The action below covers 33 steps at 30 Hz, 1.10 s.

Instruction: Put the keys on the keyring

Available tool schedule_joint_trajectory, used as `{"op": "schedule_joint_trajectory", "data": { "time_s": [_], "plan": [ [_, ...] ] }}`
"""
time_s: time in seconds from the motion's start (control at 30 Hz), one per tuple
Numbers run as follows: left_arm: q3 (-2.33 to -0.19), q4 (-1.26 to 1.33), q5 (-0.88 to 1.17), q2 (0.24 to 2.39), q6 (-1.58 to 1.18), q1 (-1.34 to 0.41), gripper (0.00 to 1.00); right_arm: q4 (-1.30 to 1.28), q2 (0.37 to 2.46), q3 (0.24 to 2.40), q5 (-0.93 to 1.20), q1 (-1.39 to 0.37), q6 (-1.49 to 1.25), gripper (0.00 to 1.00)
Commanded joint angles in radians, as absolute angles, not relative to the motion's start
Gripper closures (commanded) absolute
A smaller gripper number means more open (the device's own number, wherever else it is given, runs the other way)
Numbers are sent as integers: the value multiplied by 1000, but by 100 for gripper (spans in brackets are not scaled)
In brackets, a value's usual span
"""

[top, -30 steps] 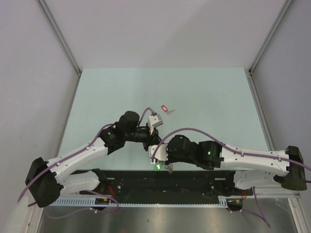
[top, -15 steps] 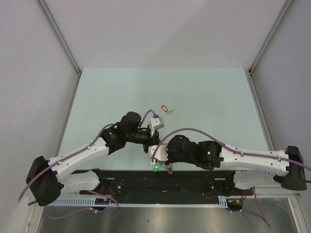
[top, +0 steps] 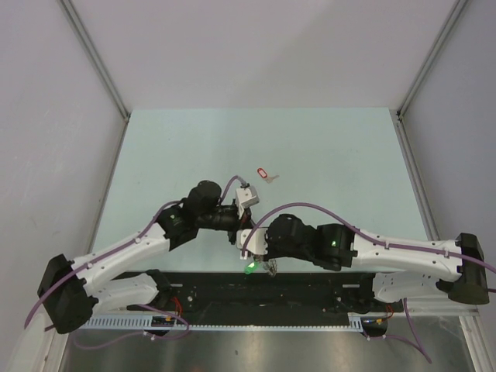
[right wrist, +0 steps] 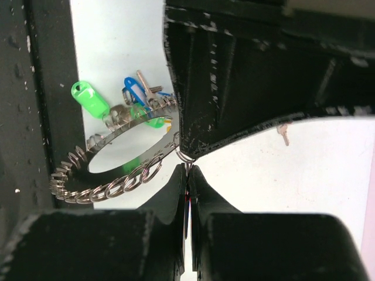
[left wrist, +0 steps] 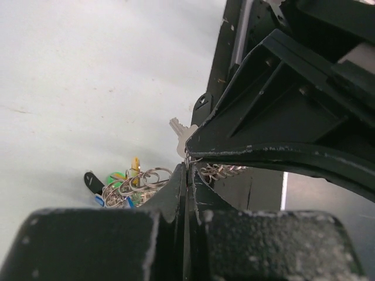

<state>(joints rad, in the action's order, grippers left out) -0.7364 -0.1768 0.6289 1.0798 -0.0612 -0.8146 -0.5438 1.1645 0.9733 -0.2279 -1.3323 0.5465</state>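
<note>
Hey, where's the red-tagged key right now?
In the top view the red-tagged key lies alone on the table, near its centre, just beyond the left arm and slightly to its right.

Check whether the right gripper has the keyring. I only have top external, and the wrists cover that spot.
Observer: In the right wrist view the right gripper is shut. The keyring runs right up to its fingertips and looks pinched there.
Operator: And the left gripper?
Observer: In the left wrist view the left gripper is shut as well, with its tip close under the right gripper. A silver key sits just past the tip. I cannot tell what the left gripper pinches, if anything.
</note>
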Motion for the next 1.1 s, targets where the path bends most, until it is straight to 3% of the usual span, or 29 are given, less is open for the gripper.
{"op": "schedule_joint_trajectory", "data": {
  "time_s": [0.0,0.47,0.87,0.9,1.0,1.07],
  "plan": [
    [-694,-5,528,968,-120,-818,100,-540,1125,1020,-247,-1327,500,100],
    [-466,625,443,856,-357,-836,100,-316,974,844,-253,-1361,370,100],
    [-331,845,344,851,-396,-865,100,-225,957,808,-245,-1342,397,100],
    [-331,832,345,845,-384,-864,98,-229,954,813,-242,-1327,406,100],
    [-345,709,334,793,-330,-865,75,-287,956,844,-212,-1290,442,100],
    [-379,570,334,750,-290,-862,68,-336,963,882,-193,-1279,465,100]
  ]
}}
